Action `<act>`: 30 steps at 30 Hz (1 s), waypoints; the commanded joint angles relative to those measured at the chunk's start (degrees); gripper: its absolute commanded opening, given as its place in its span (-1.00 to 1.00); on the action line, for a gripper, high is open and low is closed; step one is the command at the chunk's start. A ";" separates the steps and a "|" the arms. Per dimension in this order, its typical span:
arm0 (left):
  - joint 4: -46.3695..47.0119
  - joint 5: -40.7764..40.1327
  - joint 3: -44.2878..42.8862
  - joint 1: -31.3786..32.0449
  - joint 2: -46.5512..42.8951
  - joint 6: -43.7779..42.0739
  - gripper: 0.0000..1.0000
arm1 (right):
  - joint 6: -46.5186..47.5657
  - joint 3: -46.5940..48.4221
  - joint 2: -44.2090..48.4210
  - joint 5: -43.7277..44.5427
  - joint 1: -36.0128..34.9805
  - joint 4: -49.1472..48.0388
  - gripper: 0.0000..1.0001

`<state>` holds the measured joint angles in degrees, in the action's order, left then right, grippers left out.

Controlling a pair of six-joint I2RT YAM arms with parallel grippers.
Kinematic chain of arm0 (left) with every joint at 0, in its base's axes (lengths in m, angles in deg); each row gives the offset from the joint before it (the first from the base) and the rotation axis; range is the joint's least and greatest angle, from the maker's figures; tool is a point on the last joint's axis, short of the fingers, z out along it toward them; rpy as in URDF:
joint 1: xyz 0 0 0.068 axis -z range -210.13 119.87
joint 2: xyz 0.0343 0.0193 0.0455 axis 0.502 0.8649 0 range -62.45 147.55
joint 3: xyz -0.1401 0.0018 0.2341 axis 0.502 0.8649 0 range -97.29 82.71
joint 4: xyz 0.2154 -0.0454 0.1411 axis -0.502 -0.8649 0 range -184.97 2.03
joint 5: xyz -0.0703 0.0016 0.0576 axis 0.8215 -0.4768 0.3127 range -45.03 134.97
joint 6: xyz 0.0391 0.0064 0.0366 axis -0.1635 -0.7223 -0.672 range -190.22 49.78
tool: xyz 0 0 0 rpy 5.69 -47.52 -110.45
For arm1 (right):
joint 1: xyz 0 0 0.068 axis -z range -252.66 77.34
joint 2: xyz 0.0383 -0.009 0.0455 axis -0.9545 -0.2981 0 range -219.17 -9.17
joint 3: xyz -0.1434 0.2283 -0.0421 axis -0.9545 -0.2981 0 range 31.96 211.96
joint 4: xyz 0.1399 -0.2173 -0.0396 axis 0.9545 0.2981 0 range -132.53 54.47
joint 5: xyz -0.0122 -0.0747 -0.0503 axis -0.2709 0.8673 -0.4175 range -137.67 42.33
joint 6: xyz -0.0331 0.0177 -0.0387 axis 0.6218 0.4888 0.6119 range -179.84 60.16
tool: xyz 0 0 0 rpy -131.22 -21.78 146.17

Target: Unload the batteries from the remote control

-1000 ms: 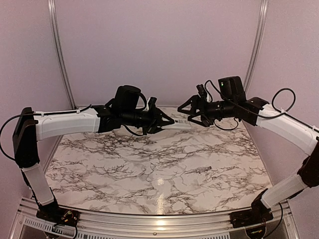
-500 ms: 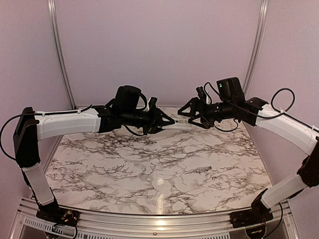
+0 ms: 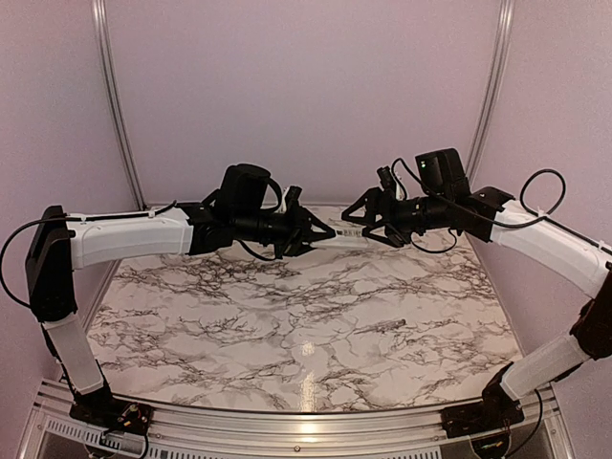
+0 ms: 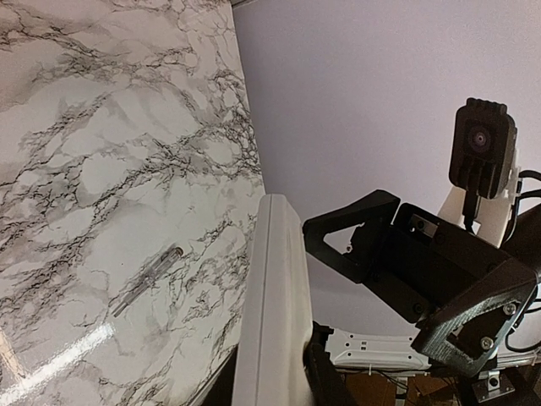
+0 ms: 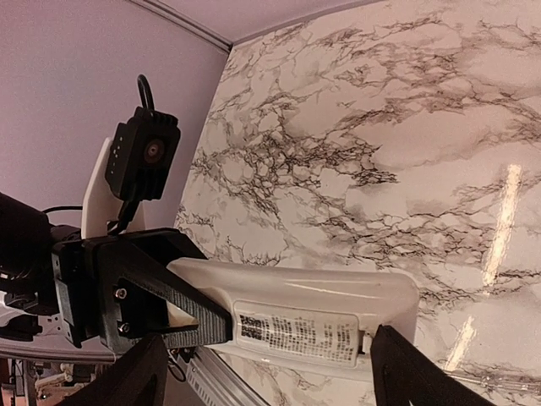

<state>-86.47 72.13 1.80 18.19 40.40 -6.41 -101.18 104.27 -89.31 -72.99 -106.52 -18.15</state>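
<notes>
- White plastic remote control [image 3: 346,239] looks light, stiff, slick; my left fingers [image 3: 320,229] clamp one end.
- My right fingers [image 5: 139,376] gape empty round its labelled end; I'd pinch the long edges.

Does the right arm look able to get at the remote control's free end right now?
Probably yes. The left gripper holds the remote control raised off the table, and the right gripper stands open around its free end, with nothing in between.

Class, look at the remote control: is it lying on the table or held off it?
Held off it. The left gripper clamps one end of the remote control, well above the marble table.
</notes>
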 commanded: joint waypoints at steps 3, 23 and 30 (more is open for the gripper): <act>2.55 1.03 -1.98 -0.15 0.08 -1.31 -1.00 | 1.21 1.90 -0.10 0.90 -0.40 1.56 0.62; 2.89 1.88 -2.86 0.09 0.01 -2.67 -1.00 | 0.86 0.44 -0.97 0.45 -2.02 0.76 0.62; 4.11 2.34 -2.46 0.14 -0.49 -2.97 -1.00 | 0.66 0.43 -1.44 0.06 -2.08 0.79 0.62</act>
<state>-86.73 72.42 1.74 18.08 40.40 -7.89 -100.28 104.27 -89.53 -72.07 -107.31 -18.04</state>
